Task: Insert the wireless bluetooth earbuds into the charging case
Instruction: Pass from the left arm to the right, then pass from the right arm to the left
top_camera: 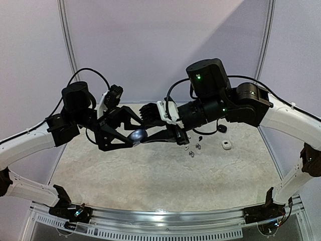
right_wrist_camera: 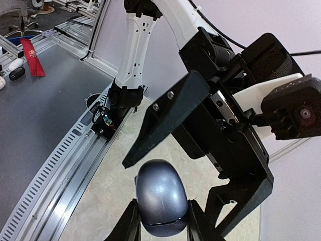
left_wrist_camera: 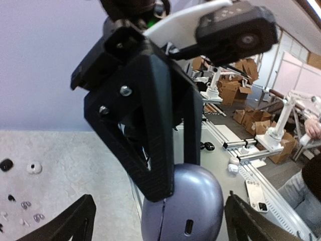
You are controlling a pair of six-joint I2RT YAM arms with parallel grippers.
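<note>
Case (top_camera: 137, 134) hangs above the table (top_camera: 150, 181), left of centre, between the left gripper (top_camera: 136, 133) on its left and the right gripper (top_camera: 145, 136) on its right. Right fingers clamp its sides; left fingers stand wide of it. Earbuds (top_camera: 192, 149) lie loose on the table right of the case. Further right is a rear pod (top_camera: 222, 128), with a front pod (top_camera: 226, 145) just before it.

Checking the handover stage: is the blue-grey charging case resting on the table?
No, the charging case is clamped in the right gripper, raised well above the table.
</note>
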